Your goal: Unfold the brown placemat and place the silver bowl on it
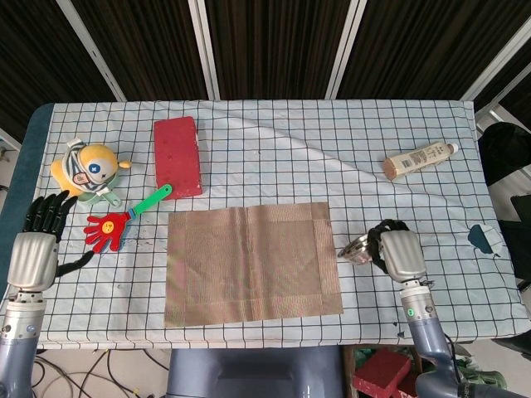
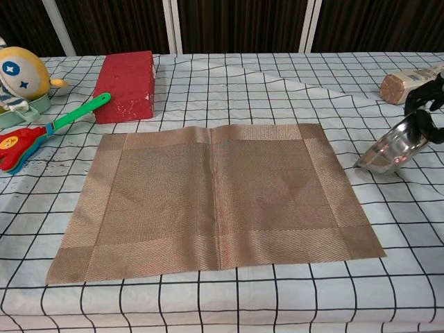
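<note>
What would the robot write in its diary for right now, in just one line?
mat: flat, unfolded | bowl: tilted, right of mat | right hand: holds bowl | left hand: empty, fingers apart

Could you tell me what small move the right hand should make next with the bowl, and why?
Probably carry it leftward over the mat. The right hand grips the silver bowl, tilted and just off the right edge of the brown placemat, which lies unfolded and bare, so shifting inward before lowering looks sensible.
</note>
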You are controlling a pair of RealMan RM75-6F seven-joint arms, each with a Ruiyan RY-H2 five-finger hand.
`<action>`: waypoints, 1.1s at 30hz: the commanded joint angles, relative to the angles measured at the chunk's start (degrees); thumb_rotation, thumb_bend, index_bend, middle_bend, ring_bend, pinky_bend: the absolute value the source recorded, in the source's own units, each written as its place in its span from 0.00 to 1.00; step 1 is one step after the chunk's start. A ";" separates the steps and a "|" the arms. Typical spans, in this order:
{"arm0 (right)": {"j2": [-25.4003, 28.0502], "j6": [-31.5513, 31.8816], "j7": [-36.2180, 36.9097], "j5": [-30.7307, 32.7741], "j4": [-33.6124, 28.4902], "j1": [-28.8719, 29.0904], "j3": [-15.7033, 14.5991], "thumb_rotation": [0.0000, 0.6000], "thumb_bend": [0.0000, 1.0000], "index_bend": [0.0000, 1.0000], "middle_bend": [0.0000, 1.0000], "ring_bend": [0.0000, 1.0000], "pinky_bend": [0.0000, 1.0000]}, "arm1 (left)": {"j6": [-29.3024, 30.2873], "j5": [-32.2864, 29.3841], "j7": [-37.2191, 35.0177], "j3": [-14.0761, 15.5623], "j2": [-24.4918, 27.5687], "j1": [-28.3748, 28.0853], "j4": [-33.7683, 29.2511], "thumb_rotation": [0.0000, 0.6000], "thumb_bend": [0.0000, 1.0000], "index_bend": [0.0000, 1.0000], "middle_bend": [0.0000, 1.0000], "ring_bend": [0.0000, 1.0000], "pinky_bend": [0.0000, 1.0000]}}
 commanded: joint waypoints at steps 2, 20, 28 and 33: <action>-0.67 0.86 0.30 -1.25 -0.96 0.70 0.56 1.00 0.63 0.79 0.51 0.29 0.30 | 0.03 0.10 -0.12 0.06 0.06 0.02 -0.01 1.00 0.01 0.09 0.04 0.03 0.04; -10.99 -0.83 -2.57 -2.04 -4.71 7.20 3.91 1.00 0.64 0.79 0.51 0.29 0.30 | -0.22 -0.17 -0.83 -0.11 0.20 -0.10 0.00 1.00 0.01 0.09 0.04 0.03 0.04; -20.09 -2.99 -4.30 1.39 -2.79 11.90 6.57 1.00 0.64 0.79 0.51 0.29 0.30 | -0.27 -0.53 -1.57 -0.40 0.23 -0.14 -0.11 1.00 0.01 0.09 0.04 0.03 0.04; -25.59 -3.18 -4.46 2.89 2.08 13.49 6.76 1.00 0.64 0.79 0.51 0.29 0.30 | -0.40 -0.86 -1.90 -0.66 0.01 -0.27 -0.39 1.00 0.01 0.09 0.04 0.03 0.04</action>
